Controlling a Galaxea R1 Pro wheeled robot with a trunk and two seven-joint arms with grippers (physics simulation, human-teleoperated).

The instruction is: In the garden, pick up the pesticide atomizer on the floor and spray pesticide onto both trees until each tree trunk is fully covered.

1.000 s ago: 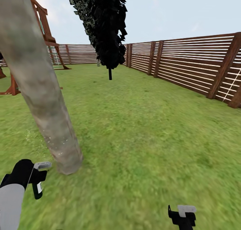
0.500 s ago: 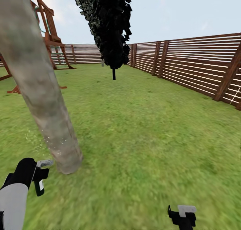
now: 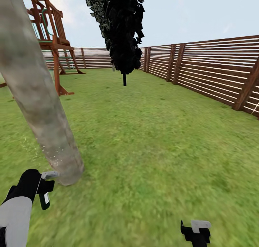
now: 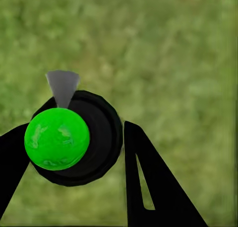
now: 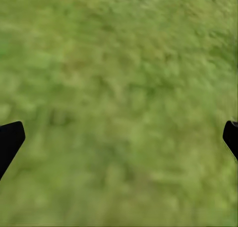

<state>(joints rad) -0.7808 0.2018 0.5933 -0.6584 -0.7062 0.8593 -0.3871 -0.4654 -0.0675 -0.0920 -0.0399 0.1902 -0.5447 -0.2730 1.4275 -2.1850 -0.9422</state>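
Left gripper [image 4: 69,157] jaws clamp pesticide atomizer [image 4: 74,138] near tree trunk [image 3: 39,103] base. Right gripper [image 5: 119,138] jaws wide over grass lawn [image 3: 154,139].

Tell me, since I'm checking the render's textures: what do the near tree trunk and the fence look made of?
The tree trunk looks like smooth bark, matte, mottled grey-beige with faint pale speckles near its base. The fence looks like reddish-brown wood, horizontal slats between thicker posts; its finish seems matte, though the render leaves that open.
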